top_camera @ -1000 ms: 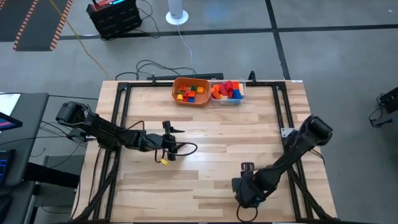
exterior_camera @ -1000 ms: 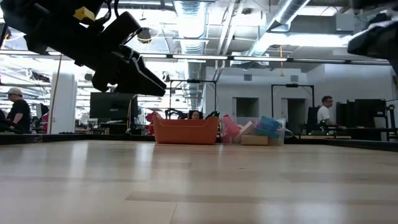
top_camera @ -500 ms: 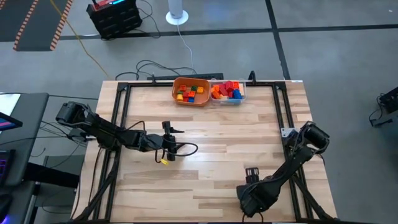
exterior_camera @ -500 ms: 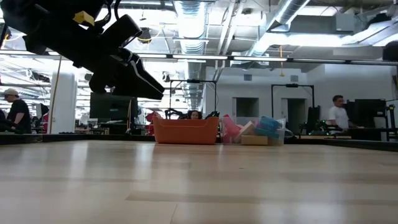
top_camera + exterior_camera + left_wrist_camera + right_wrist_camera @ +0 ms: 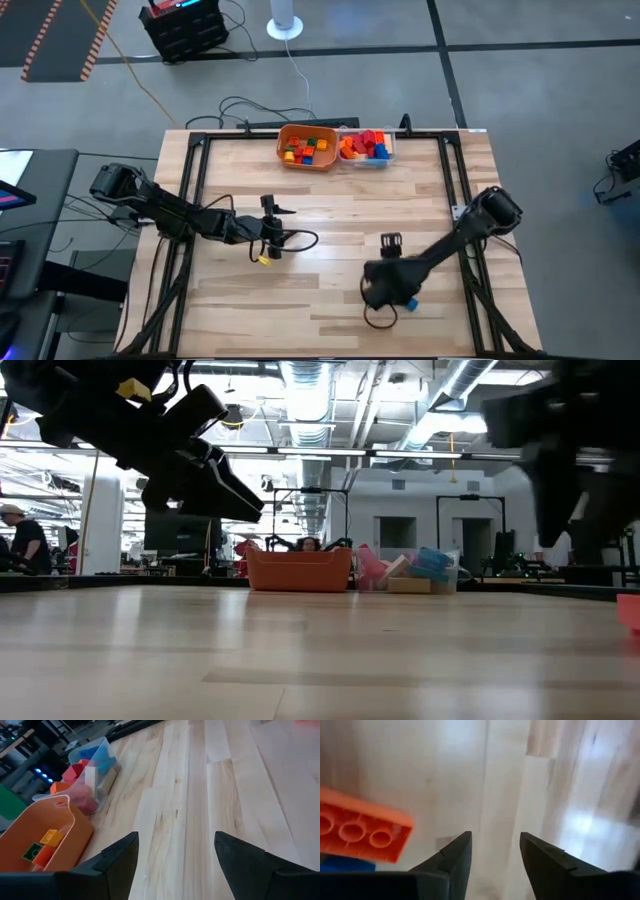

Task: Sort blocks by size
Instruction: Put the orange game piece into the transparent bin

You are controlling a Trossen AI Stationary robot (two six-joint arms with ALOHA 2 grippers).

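Although light and rigid, the orange block near the worktop's front edge is judged slippery; long sides suit the empty, parted right claw.

The desk is pale wood planks in a black metal frame; it stands on a grey concrete floor crossed by dark seams; a black box with cables and a white round stand sit on the floor beyond it; hazard-striped matting lies at the far left corner; a second dark desk stands to the left; the low view shows a large hall with ceiling ducts, strip lights, white walls, monitors and people at benches.
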